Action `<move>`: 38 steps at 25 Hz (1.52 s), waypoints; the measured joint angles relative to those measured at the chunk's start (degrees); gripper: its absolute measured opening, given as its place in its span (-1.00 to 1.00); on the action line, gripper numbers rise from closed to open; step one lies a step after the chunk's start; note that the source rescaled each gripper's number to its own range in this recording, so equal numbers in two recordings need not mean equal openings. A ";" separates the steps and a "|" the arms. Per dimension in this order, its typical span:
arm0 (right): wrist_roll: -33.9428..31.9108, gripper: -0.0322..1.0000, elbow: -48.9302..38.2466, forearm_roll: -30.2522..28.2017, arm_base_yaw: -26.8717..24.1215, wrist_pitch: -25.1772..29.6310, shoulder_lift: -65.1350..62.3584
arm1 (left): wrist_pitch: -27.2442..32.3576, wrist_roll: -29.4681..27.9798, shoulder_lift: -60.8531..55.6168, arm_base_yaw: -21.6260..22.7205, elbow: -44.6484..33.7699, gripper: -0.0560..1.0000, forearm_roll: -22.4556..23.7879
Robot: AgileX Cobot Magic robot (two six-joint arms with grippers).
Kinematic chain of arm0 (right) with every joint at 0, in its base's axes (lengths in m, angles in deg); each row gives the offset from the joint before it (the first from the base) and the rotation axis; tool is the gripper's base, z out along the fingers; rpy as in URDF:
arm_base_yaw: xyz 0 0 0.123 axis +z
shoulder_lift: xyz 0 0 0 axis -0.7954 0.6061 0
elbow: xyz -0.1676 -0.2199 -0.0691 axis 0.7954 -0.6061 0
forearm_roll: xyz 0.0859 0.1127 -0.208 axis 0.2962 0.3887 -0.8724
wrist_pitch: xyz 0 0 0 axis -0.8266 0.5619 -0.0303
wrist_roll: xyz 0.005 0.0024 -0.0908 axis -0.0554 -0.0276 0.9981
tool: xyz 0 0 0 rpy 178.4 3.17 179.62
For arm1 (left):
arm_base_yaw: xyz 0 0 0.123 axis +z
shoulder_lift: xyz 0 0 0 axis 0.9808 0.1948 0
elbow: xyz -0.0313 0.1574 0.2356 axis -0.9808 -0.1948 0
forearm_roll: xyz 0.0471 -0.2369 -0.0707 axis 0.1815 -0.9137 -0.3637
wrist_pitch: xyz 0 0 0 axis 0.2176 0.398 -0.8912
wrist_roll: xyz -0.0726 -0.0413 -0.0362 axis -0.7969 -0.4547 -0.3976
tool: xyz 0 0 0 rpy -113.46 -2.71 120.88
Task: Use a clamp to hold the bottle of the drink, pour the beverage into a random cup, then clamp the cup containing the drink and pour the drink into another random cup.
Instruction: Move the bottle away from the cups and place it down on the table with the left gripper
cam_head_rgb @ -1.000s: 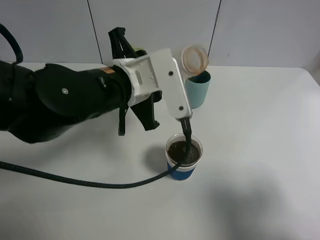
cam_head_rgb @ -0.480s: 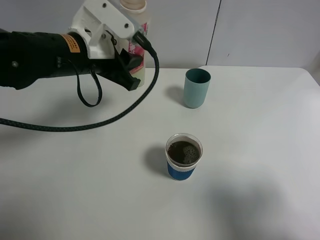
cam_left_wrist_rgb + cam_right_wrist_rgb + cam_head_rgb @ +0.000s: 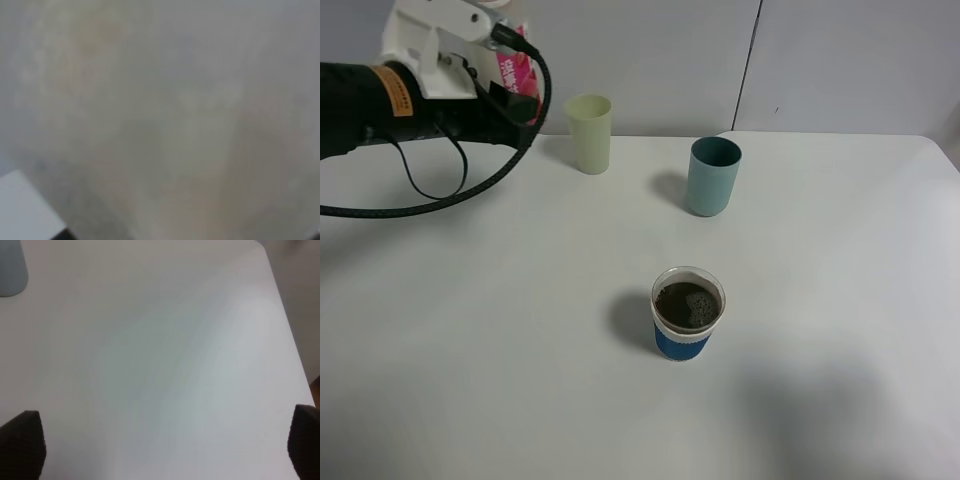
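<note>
The drink sat in the blue-banded cup, so I thought the first pour was done. My left clamp squeezed the bottle up at the far left, and my right clamp was wide open and empty. The pour into the teal cup was left to do.

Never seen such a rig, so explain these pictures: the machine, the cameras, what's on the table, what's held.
A two-armed robot, a gripper on each arm. The wide picture comes from a camera mounted high; the other two from the wrists. On the white table stand a yellow-green tumbler, a teal tumbler and a blue-banded cup of dark drink. The left gripper holds a pink-labelled bottle; its wrist view is blurred. The right gripper is open and empty.
</note>
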 joint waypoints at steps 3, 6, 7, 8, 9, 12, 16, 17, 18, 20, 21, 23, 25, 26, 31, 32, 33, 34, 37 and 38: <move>0.00 0.80 0.00 0.00 0.00 0.00 0.00 | -5.36 -1.74 -0.04 5.71 -4.27 -0.89 0.25; 0.00 0.80 0.00 0.00 0.00 0.00 0.00 | -7.37 -2.14 -0.07 10.80 -7.55 -0.89 0.14; 0.00 0.80 0.00 0.00 0.00 0.00 0.00 | -7.67 -2.14 -0.11 12.45 -8.46 -0.89 0.00; 0.00 0.80 0.00 0.00 0.00 0.00 0.00 | -7.79 -2.14 -0.11 13.70 -9.07 -0.89 -0.01; 0.00 0.80 0.00 0.00 0.00 0.00 0.00 | -7.93 -1.93 -0.11 15.03 -9.66 -0.89 -0.08; 0.00 0.80 0.00 0.00 0.00 0.00 0.00 | -8.49 -0.53 0.48 17.70 -10.44 -0.89 -0.21; 0.00 0.80 0.00 0.00 0.00 0.00 0.00 | -11.42 1.30 3.53 19.60 -10.44 -0.89 -0.21; 0.00 0.80 0.00 0.00 0.00 0.00 0.00 | -12.61 1.72 4.53 19.72 -10.44 -0.89 -0.22; 0.00 0.80 0.00 0.00 0.00 0.00 0.00 | -14.52 2.22 6.17 19.80 -10.44 -0.89 -0.22; 0.00 0.80 0.00 0.00 0.00 0.00 0.00 | -17.34 2.78 8.94 19.80 -10.38 -0.89 -0.22; 0.00 0.80 0.00 0.00 0.00 0.00 0.00 | -18.80 3.21 10.49 19.80 -10.38 -0.89 -0.22; 0.00 0.80 0.00 0.00 0.00 0.00 0.00 | -20.19 4.49 13.25 19.80 -10.33 -0.89 -0.22; 0.00 0.80 0.00 0.00 0.00 0.00 0.00 | -20.58 5.41 16.08 19.80 -10.33 -0.89 -0.22; 0.00 0.80 0.00 0.00 0.00 0.00 0.00 | -20.67 5.51 17.37 19.80 -10.33 -0.89 -0.22; 0.00 0.80 0.00 0.00 0.00 0.00 0.00 | -22.46 7.25 21.56 19.85 -10.39 -0.89 -0.30; 0.00 0.80 0.00 0.00 0.00 0.00 0.00 | -23.16 8.34 22.53 19.84 -10.39 -0.89 -0.75; 0.00 0.80 0.00 0.00 0.00 0.00 0.00 | -23.76 9.16 23.36 19.86 -10.39 -0.89 -1.19; 0.00 0.80 0.00 0.00 0.00 0.00 0.00 | -25.04 10.83 24.55 19.86 -10.39 -0.89 -1.42; 0.00 0.80 0.00 0.00 0.00 0.00 0.00 | -26.52 12.76 25.85 19.86 -10.45 -0.89 -1.47; 0.00 0.80 0.00 0.00 0.00 0.00 0.00 | -27.02 13.30 26.20 19.86 -10.45 -0.89 -1.48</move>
